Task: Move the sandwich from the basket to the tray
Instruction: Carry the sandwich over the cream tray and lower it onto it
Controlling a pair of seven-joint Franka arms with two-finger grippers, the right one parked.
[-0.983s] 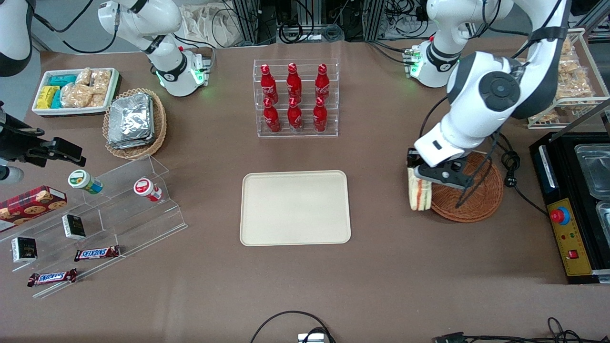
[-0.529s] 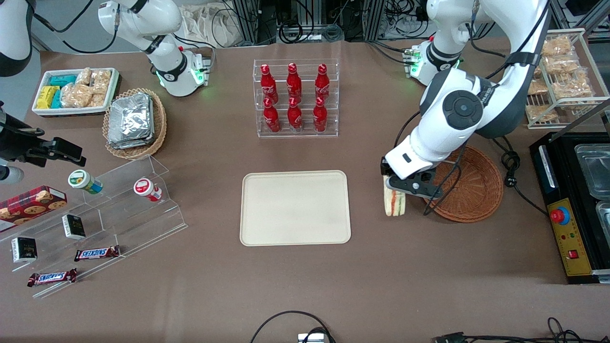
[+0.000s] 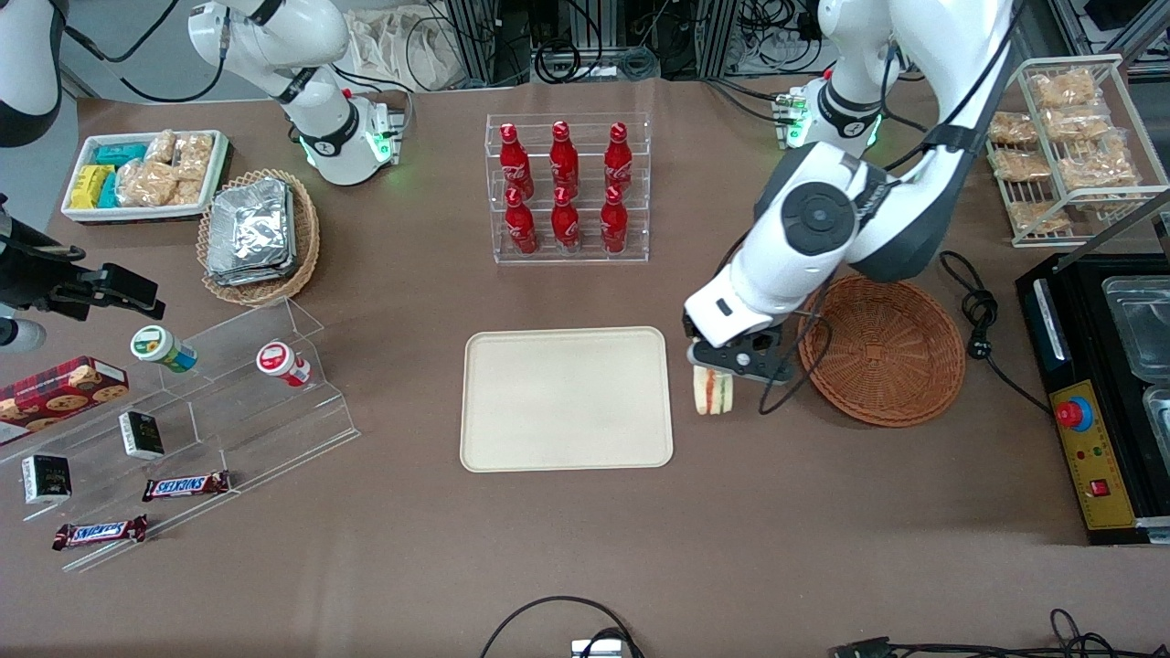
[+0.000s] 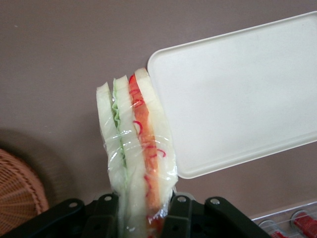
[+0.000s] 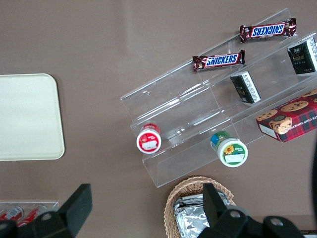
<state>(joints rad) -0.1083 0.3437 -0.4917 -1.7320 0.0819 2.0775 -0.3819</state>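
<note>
My gripper (image 3: pixel 722 364) (image 4: pixel 140 210) is shut on the clear-wrapped sandwich (image 3: pixel 711 392) (image 4: pixel 136 148), a wedge of white bread with orange-red and green filling. It hangs above the bare table between the tray and the basket, close to the tray's rim. The cream-beige tray (image 3: pixel 567 398) (image 4: pixel 237 94) (image 5: pixel 27 116) lies flat at the table's middle with nothing on it. The reddish-brown wicker basket (image 3: pixel 882 351) (image 4: pixel 17 191) stands toward the working arm's end, and nothing shows in it.
A clear rack of red bottles (image 3: pixel 567 190) stands farther from the front camera than the tray. A black cable (image 3: pixel 978 320) lies beside the basket, with a black machine (image 3: pixel 1097 393) and a wire rack of bagged snacks (image 3: pixel 1069 146) at that end. A clear stepped display (image 3: pixel 192 411) lies toward the parked arm's end.
My gripper has carried the sandwich from above the basket's edge sideways toward the tray, and is still moving, now just short of the tray's rim. The basket now shows whole.
</note>
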